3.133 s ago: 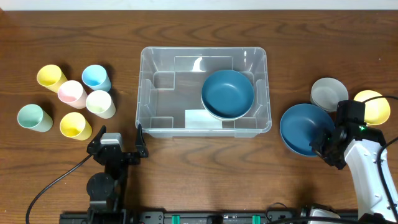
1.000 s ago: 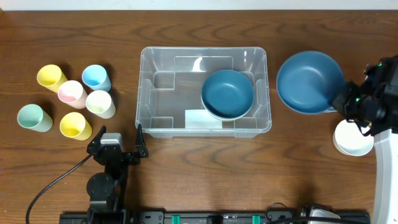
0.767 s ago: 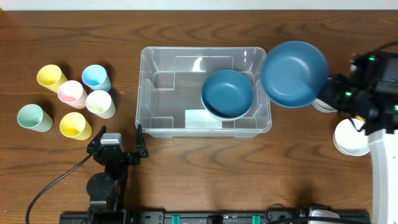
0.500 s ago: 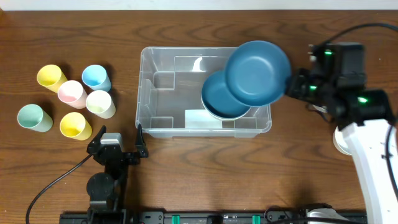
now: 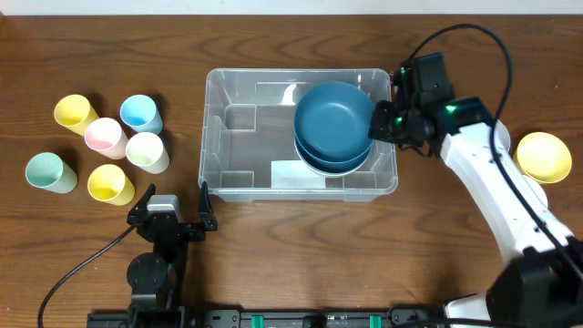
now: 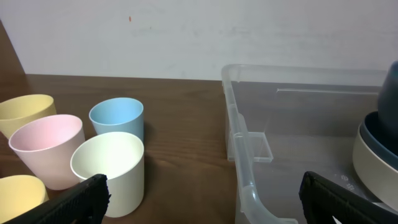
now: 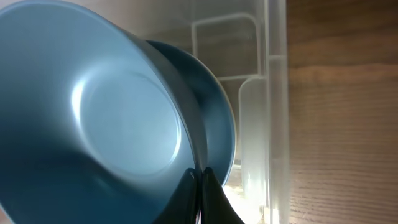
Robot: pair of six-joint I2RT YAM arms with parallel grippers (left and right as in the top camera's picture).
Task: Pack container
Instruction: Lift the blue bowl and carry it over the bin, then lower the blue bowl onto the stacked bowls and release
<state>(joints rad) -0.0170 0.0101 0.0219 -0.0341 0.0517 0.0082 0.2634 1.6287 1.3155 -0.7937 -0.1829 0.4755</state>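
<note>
The clear plastic container point(image 5: 219, 128) sits mid-table; its near corner shows in the left wrist view point(image 6: 245, 168) and its wall in the right wrist view point(image 7: 273, 93). A dark blue bowl point(image 5: 314, 162) lies in its right half. My right gripper point(image 5: 381, 125) is shut on the rim of a second dark blue bowl point(image 5: 334, 111) and holds it tilted just over the first one; in the right wrist view the held bowl point(image 7: 106, 124) fills the left half of the frame, its rim pinched between my fingers point(image 7: 200, 186). My left gripper point(image 5: 173, 202) rests open in front of the container's left corner.
Several pastel cups point(image 5: 107, 137) stand at the left, also in the left wrist view point(image 6: 111, 168). A yellow bowl point(image 5: 544, 155) lies at the right edge.
My right arm lifted the blue bowl from the right of the table and carried it left over the container wall, down onto the bowl inside. The left arm has not moved.
</note>
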